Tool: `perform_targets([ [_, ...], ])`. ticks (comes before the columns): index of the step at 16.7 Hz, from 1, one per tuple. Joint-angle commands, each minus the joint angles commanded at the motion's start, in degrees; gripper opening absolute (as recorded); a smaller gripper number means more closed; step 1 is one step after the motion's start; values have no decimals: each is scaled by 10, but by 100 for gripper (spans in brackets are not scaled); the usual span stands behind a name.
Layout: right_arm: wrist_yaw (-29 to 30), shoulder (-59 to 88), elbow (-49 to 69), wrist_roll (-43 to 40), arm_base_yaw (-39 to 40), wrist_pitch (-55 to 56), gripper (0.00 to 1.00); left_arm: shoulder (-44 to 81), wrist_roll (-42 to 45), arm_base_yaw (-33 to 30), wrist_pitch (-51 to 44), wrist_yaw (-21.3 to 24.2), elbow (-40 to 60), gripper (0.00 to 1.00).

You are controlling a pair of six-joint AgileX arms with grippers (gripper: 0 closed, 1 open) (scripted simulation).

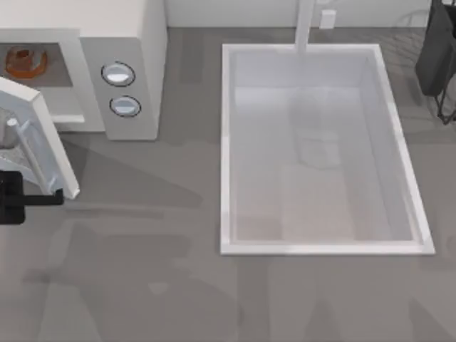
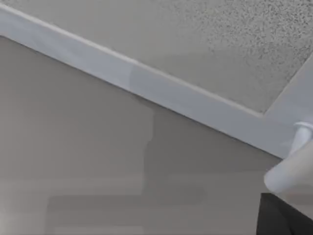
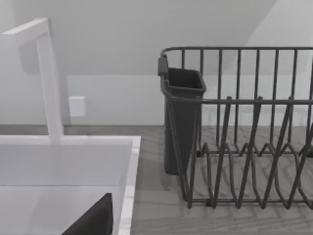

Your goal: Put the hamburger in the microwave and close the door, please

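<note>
The hamburger (image 1: 26,60) already sits inside the microwave (image 1: 135,43), so what's left is the door (image 1: 43,142), standing part-open. The left gripper (image 1: 21,198) is at its handle; I can't tell its grip.

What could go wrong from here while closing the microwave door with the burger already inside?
The left tool sits at the outer side of the half-open door, near its handle; a glancing push could slip off the bar. The hamburger lies in the microwave cavity, apparently clear of the door's path, though its depth is hard to judge.
</note>
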Motion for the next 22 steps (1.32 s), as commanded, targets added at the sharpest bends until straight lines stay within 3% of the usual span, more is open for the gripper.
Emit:
perform_targets([
  [5, 0, 0, 0, 0, 0, 0, 100, 140, 0, -3, 50, -1, 71, 0],
  [14, 0, 0, 0, 0, 0, 0, 100, 180, -1, -3, 65, -1, 112, 0],
  [22, 0, 0, 0, 0, 0, 0, 100, 356, -2, -6, 51, -2, 307, 0],
])
